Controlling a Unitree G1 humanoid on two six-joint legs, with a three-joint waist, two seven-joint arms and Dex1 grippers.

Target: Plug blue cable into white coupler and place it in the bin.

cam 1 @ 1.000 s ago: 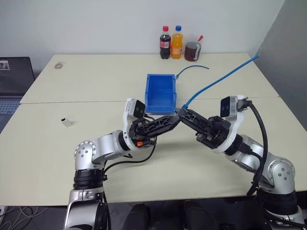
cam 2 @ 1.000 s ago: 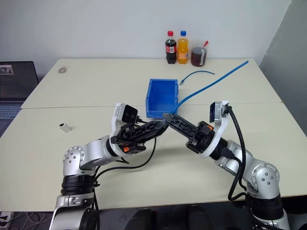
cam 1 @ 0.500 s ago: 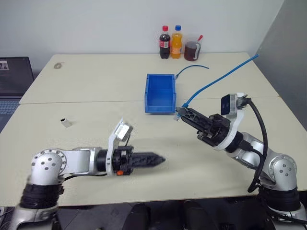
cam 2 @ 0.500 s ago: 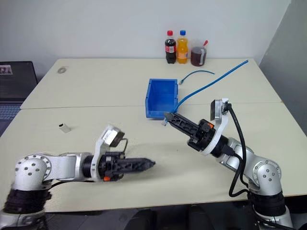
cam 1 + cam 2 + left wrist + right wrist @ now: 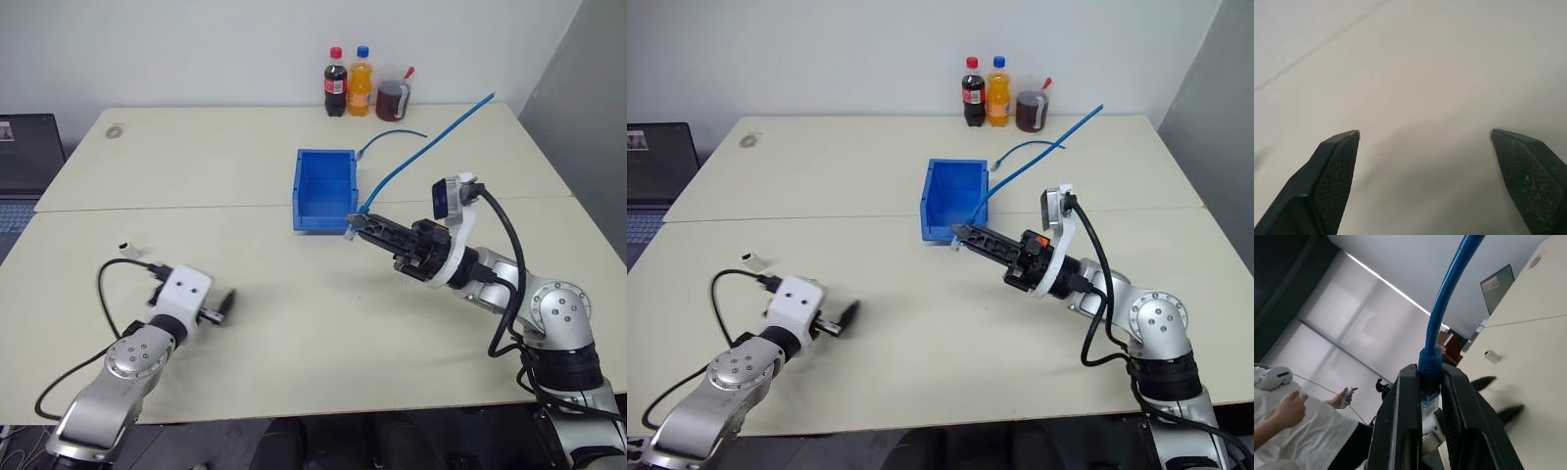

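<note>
Two cream counters [image 5: 245, 166] butted edge to edge against a plain white wall carry the work. At the far edge stand three drinks [image 5: 364, 84]; a laptop [image 5: 24, 157] sits beyond the left end.

The bin [image 5: 324, 189] rests open-top near the counter's middle, its sloped lip facing the robot, presumably so a load can be passed in over the low side.

The right tool [image 5: 355, 223] is pressed together on the blue cable [image 5: 411, 159], pinching it at the boot just behind the plug; the right wrist view shows the boot seated between the two black fingers [image 5: 1400, 431], with the bare clear plug tip sticking out past them. This grip close to the plug looks chosen to leave it free to go into the coupler. Held end: just beside the bin's near right corner.

Orientation: the cable's long axis runs from the held end up and away toward the far right corner of the counter, its free length raised off the surface. The plug end points toward the robot's left.

A shorter blue cable [image 5: 392, 139] lies behind the bin. A small white block [image 5: 127, 247] lies apart at left.

The left tool [image 5: 1425, 134] is spread wide, holding nothing, low over bare counter well clear of the bin.
</note>
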